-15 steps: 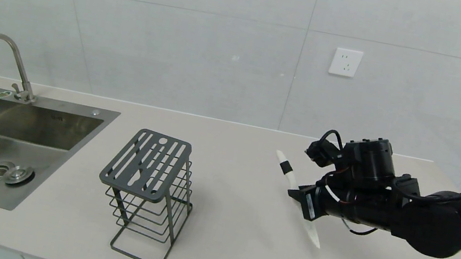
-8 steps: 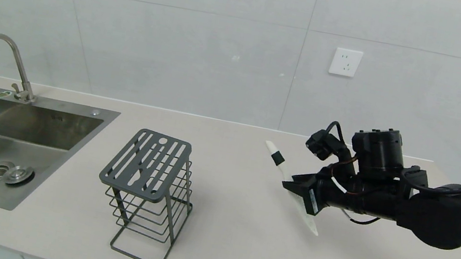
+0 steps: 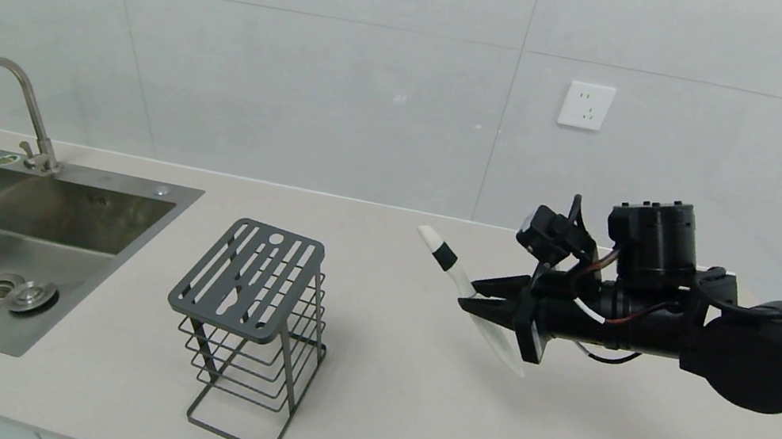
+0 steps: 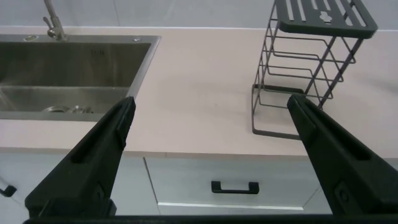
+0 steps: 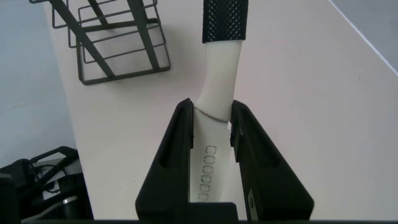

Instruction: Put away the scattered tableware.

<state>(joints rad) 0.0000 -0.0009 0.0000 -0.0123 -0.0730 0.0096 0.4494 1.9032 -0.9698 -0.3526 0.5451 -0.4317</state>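
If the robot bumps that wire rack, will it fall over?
Maybe. The wire rack is tall on thin open wires, so it is probably light and might slide or tip. Most of its metal sits up top, which likely makes it top-heavy.

I'm getting bright, even, diffuse light from overhead, with no glare off the tiled wall (image 3: 301,91). The wire rack (image 3: 245,270) throws only a faint, soft shadow on the surface (image 3: 402,431). The steel sink (image 3: 39,206) shows a mild sheen. In the head view, tile lines bow toward the edges.
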